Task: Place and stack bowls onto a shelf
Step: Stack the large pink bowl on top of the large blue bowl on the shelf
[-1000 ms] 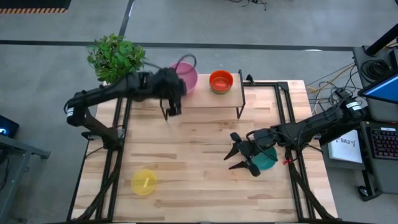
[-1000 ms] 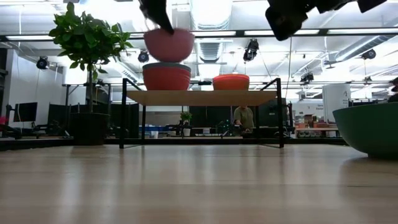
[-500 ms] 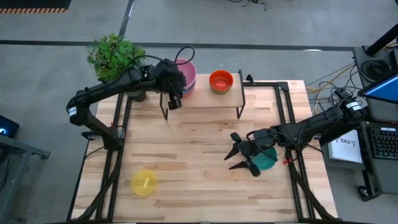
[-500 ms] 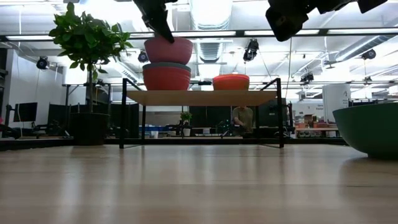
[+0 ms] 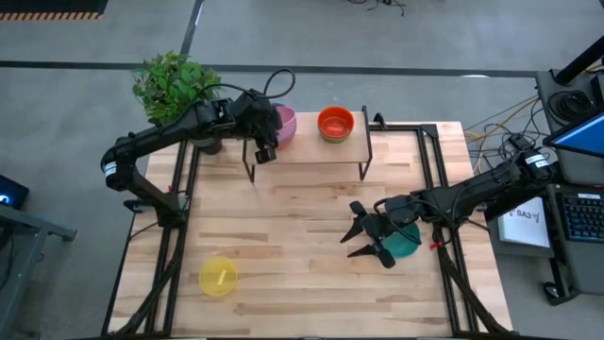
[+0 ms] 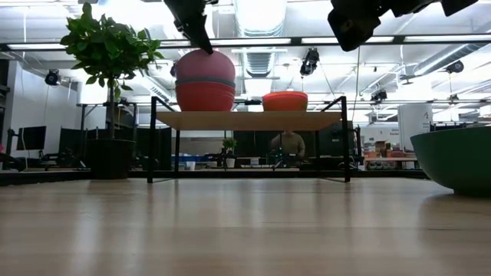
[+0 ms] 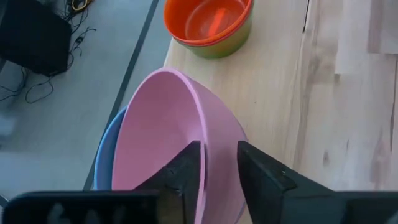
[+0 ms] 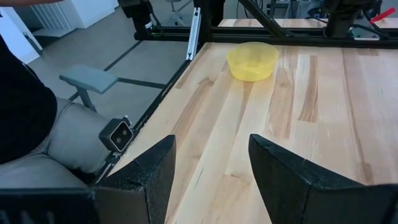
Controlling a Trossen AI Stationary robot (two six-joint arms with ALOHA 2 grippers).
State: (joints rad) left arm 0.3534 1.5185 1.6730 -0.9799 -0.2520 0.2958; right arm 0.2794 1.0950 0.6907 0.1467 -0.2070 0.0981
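Left gripper [image 7: 217, 171] is slightly open around the rim of the round pink plastic bowl [image 7: 177, 140], tilted on the bowl stack on the light-wood shelf [image 5: 311, 149]. Right gripper [image 5: 363, 238] part open, teal plastic bowl [image 5: 406, 241] just beside it on the bench [image 5: 302, 255].

A light-wood plank worktop [image 5: 302, 246] on a black metal frame stands on a grey concrete floor [image 5: 85, 113]. At its far left corner is a leafy green plant in a dark pot [image 5: 176, 87]. To the right, a side desk carries a black keyboard [image 5: 580, 215], a laptop and loose cables. In the level view the hall behind is wide and bright, with long ceiling lights [image 6: 253, 15], exposed ducts and further workstations; a seated person [image 6: 288, 146] shows far off, blurred. A grey padded chair armrest [image 8: 93, 79] stands beside the worktop's near left edge.
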